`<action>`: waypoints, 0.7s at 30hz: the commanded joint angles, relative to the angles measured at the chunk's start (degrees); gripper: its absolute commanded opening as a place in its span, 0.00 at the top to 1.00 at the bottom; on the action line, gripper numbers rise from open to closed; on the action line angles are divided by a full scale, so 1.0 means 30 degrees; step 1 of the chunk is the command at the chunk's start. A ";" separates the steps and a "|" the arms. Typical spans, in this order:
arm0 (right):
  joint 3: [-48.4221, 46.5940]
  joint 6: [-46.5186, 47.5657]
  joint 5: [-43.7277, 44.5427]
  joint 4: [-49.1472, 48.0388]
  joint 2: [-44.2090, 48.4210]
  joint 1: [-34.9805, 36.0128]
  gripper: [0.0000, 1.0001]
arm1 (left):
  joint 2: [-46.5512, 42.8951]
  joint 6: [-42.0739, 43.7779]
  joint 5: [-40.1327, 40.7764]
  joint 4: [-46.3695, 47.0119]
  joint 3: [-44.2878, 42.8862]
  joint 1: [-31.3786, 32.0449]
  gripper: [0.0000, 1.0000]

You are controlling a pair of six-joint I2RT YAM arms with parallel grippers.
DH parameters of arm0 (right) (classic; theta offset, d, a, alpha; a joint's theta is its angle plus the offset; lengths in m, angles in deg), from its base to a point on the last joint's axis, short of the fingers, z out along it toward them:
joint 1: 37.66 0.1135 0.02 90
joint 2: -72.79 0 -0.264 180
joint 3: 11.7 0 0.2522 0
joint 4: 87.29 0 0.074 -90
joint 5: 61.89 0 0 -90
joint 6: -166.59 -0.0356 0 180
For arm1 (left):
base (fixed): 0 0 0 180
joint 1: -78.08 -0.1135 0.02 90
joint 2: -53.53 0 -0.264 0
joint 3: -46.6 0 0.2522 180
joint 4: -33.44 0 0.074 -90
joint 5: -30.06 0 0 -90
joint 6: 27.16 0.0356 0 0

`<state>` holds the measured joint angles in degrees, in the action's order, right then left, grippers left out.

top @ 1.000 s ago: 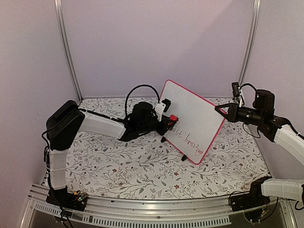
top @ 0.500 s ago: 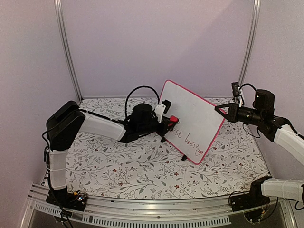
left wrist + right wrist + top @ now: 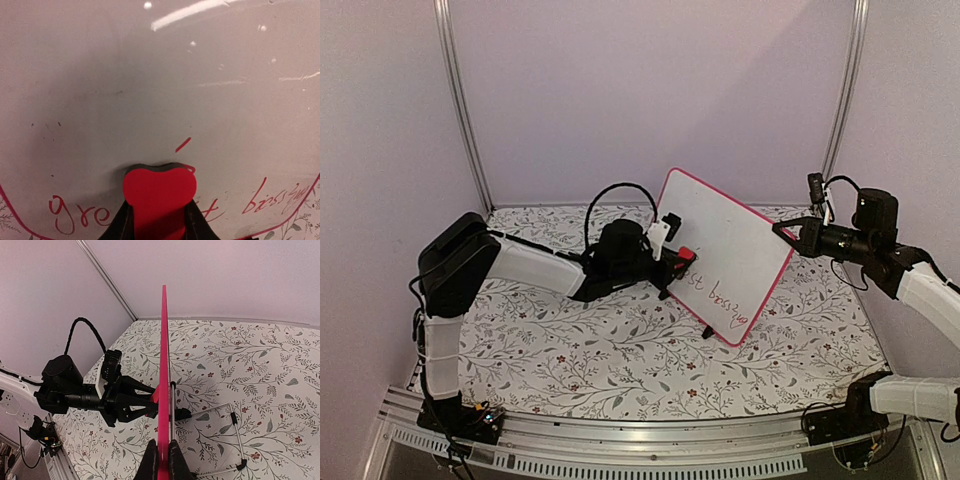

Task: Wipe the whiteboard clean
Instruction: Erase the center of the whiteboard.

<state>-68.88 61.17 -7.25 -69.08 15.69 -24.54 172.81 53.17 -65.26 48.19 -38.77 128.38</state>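
The whiteboard, white with a red-pink frame, stands tilted on the table on two black feet. Red handwriting runs along its lower edge, also showing as red handwriting in the left wrist view. My left gripper is shut on a red eraser, which presses against the board's face just above the writing. My right gripper is shut on the board's right edge; in the right wrist view the board's frame runs edge-on between the fingers.
A floral-patterned cloth covers the table. A wire stand reaches out behind the board. Pale walls with metal corner posts enclose the space. The left arm stretches across the left half of the table.
The left gripper has slid the eraser slightly right and down along the board, toward the writing. The right gripper and the board have stayed put.
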 commanded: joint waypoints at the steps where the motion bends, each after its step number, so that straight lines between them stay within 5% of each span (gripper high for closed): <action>1: 0.0572 0.0453 -0.1671 0.1580 -0.0185 0.0484 1.00 | 0.0202 0.0140 -0.0357 0.0223 -0.1341 0.0339 1.00; 21: 0.0608 0.0442 -0.1676 0.1538 -0.0145 0.0462 1.00 | 0.0796 -0.0604 0.0175 0.0278 0.0644 0.0737 1.00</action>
<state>-68.88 61.22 -7.27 -69.08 15.71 -24.54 172.92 52.01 -65.44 49.37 -38.33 129.65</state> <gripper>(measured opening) 0.031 0.250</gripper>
